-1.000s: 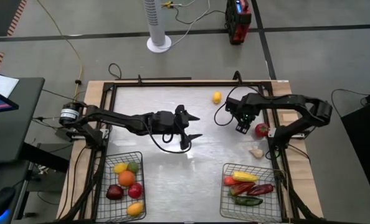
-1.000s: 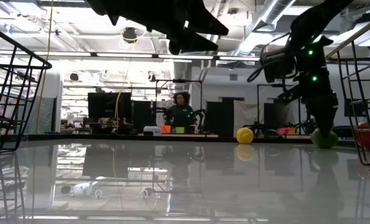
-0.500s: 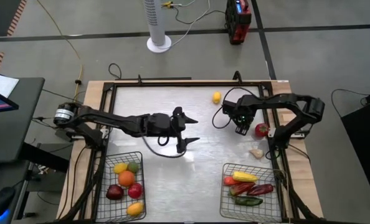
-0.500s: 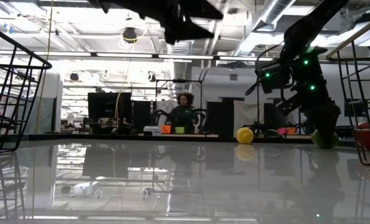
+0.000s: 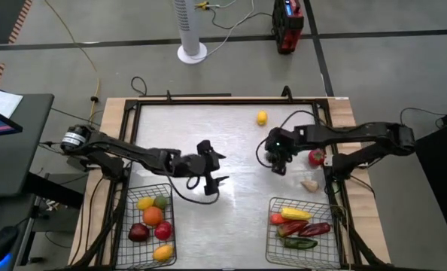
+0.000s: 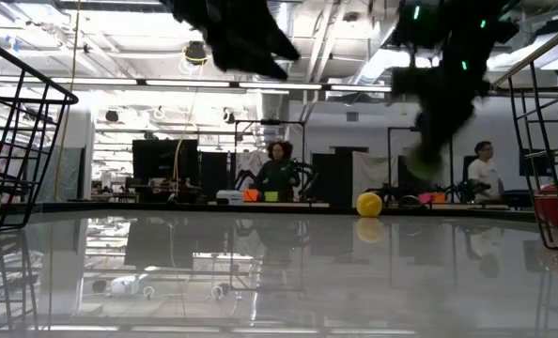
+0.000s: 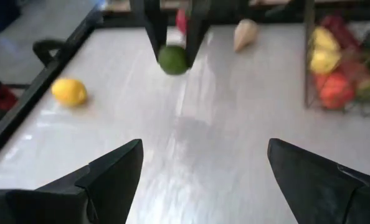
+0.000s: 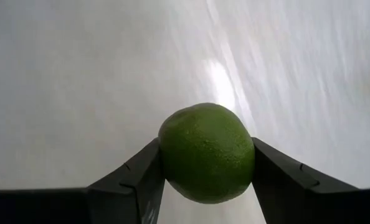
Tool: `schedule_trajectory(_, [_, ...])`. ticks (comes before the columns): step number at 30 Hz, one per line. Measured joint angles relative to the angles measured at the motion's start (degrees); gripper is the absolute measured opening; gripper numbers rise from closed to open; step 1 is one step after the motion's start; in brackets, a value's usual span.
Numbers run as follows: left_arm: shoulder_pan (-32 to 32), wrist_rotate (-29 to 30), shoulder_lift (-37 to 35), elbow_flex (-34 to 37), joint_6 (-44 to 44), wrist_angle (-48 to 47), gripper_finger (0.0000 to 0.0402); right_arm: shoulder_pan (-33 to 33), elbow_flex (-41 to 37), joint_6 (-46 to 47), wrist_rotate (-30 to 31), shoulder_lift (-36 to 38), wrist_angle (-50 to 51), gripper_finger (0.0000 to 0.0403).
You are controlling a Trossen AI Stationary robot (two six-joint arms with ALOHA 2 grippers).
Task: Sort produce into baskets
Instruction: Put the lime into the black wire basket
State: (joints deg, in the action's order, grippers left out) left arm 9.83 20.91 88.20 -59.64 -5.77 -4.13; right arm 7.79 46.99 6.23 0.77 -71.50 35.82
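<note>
White and glossy, the tabletop (image 5: pixel 208 120) fills a dark frame, with a fan base on the floor beyond it at 12 o'clock. At 7 o'clock stands the left basket (image 5: pixel 124 214), holding a yellow piece, a green one, an orange, two red ones and another yellow. Just above it, toward the middle, the left claw (image 5: pixel 212 169) hangs with its fingers spread wide and nothing between them; its wrist view looks across bare tabletop toward the other arm. A lemon (image 5: pixel 262 117) lies alone near the far edge at 1 o'clock. Right of centre, the right claw (image 5: pixel 278 165) pinches a lime (image 8: pixel 207 152) between both fingers, lifted clear of the surface; in the low view the lime (image 6: pixel 424 162) hangs well above the tabletop. Just beside that claw at 3 o'clock rests a tomato (image 5: pixel 315 156), and below it a garlic bulb (image 5: pixel 309 184), both on the tabletop close to the right frame. At 5 o'clock sits the right basket (image 5: pixel 272 233), with a yellow elongated piece, red ones and a dark green one inside. Behind the tabletop, in the low view, two people show in a workshop room under bright ceiling lights.
</note>
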Motion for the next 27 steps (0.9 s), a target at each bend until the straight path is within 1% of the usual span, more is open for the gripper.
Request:
schedule_trajectory(2, [1.0,0.5,1.48,0.04,-0.66,-0.1,0.0333,-2.92,0.02,1.37,-0.94,1.34,-5.67,0.023])
schedule_trajectory(5, [2.6,0.45,0.81,0.04,-1.49,-0.32,0.0333,-7.34,0.02,3.0,-1.28,2.12,-12.64,0.0232])
schedule_trajectory(9, [4.99,2.36,-5.71,0.04,-3.08,-3.34,0.0333,-12.56,0.02,3.92,-1.26,0.74,-20.98,0.0233])
schedule_trajectory(13, [6.51,3.81,-12.91,0.04,-6.71,-8.89,0.0333,-16.48,0.02,3.94,-1.24,-3.58,-31.15,0.0233])
schedule_trajectory(16, [7.37,5.16,-17.27,0.04,-10.07,-11.71,0.0333,-18.17,0.05,3.39,-1.34,-8.51,-40.85,0.0234])
schedule_trajectory(18, [7.56,5.49,-19.82,0.0,-11.93,-13.87,0.0333,-18.4,1.51,2.49,-2.42,-12.49,-44.94,0.0234])
schedule_trajectory(23, [7.56,5.43,-24.17,0.0,-16.97,-20.6,0.0333,-18.5,10.42,-1.1,-4.64,-21.56,-45.82,0.0234])
schedule_trajectory(27, [7.56,5.63,-25.75,0.0,-18.76,-24.13,0.0333,-19.17,18.53,-5.11,-6.31,-27.51,-45.82,0.0234])
